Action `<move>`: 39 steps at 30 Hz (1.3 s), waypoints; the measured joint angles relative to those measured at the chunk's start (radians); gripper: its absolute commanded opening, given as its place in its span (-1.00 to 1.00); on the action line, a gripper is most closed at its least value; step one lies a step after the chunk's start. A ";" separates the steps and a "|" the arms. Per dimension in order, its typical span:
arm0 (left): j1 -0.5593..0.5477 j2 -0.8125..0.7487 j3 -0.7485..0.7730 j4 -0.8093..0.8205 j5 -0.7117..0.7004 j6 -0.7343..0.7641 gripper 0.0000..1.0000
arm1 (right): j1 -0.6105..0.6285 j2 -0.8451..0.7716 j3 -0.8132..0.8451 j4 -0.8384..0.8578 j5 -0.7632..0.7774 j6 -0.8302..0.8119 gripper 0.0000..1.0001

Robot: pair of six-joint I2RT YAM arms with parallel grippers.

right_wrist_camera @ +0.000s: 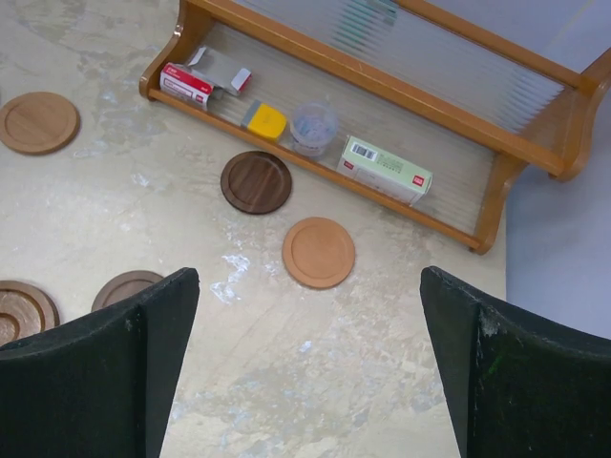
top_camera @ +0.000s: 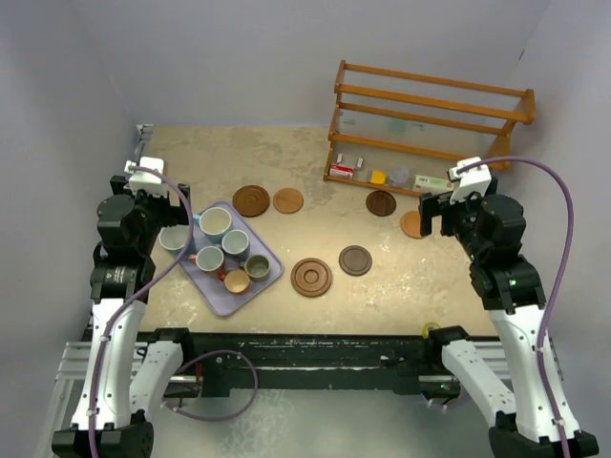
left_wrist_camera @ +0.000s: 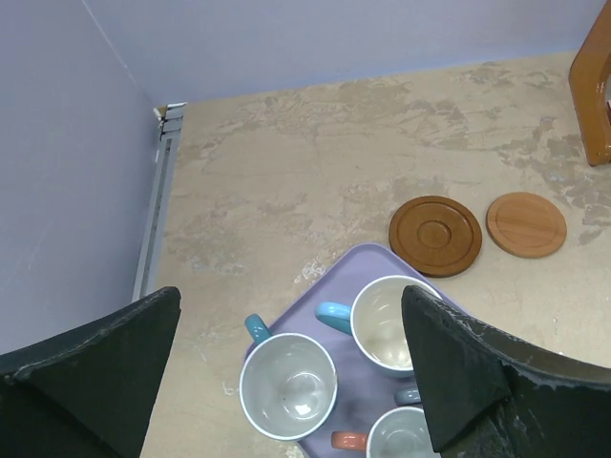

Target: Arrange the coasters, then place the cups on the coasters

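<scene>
left gripper (left_wrist_camera: pixel 291 315): jaws wide apart and holding nothing. It hangs over the left end of the tray (left_wrist_camera: pixel 336 286), above the left big cup (left_wrist_camera: pixel 286 386) and the far big cup (left_wrist_camera: pixel 387 324).
right gripper (right_wrist_camera: pixel 310 286): jaws wide apart and holding nothing. It sits over bare table (top_camera: pixel 191 162) near the rack (right_wrist_camera: pixel 496 200), with the orange-tan coaster (right_wrist_camera: pixel 318 252) just ahead of it.
tray: lavender, left of centre, set diagonally, with the cups packed close together on it.
cups, near end: copper-orange cup (top_camera: pixel 237 281), with the grey-green cup (top_camera: pixel 258 266) just beside it.
cups, middle: mid-left cup (top_camera: pixel 210 258) and mid-right cup (top_camera: pixel 236 242).
cups, far end: the far big cup sits on the tray. The left big cup is at the tray's left edge under the left arm, and it is unclear whether it sits fully on the tray.
status: no cup is on a coaster yet.
near coasters: grooved dark coaster (top_camera: pixel 311 277) and plain dark coaster (top_camera: pixel 355 260), near each other but not touching, right of the tray.
far-left coasters: grooved brown coaster (top_camera: pixel 252 200) and light coaster (top_camera: pixel 288 200), just beside each other beyond the tray.
far-right coasters: the darkest coaster (top_camera: pixel 381 203) lies just in front of the rack's bottom shelf, with the orange-tan coaster nearby.
in the way: the right gripper hides part of the orange-tan coaster in the top view. The cups crowd one another.
rack: wooden, at the far right. Its bottom shelf holds a red-white box (right_wrist_camera: pixel 186 82), a yellow block (right_wrist_camera: pixel 267 121), a grey tub (right_wrist_camera: pixel 313 127) and a green-white box (right_wrist_camera: pixel 387 170).
</scene>
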 measured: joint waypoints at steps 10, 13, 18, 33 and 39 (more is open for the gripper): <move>0.000 -0.029 -0.001 0.009 0.016 0.000 0.90 | 0.003 0.002 0.000 0.008 -0.015 -0.003 1.00; 0.000 -0.031 -0.001 0.009 0.017 0.000 0.90 | 0.004 0.006 0.000 0.008 -0.015 -0.003 1.00; 0.000 -0.032 -0.001 0.008 0.018 0.001 0.90 | 0.004 0.014 0.000 0.008 -0.015 -0.003 1.00; 0.000 -0.003 0.009 -0.200 0.050 0.233 0.92 | 0.004 0.047 -0.008 0.023 -0.027 -0.042 1.00; 0.000 -0.059 -0.036 -0.381 0.081 0.452 0.92 | 0.004 0.074 -0.045 0.038 -0.051 -0.045 1.00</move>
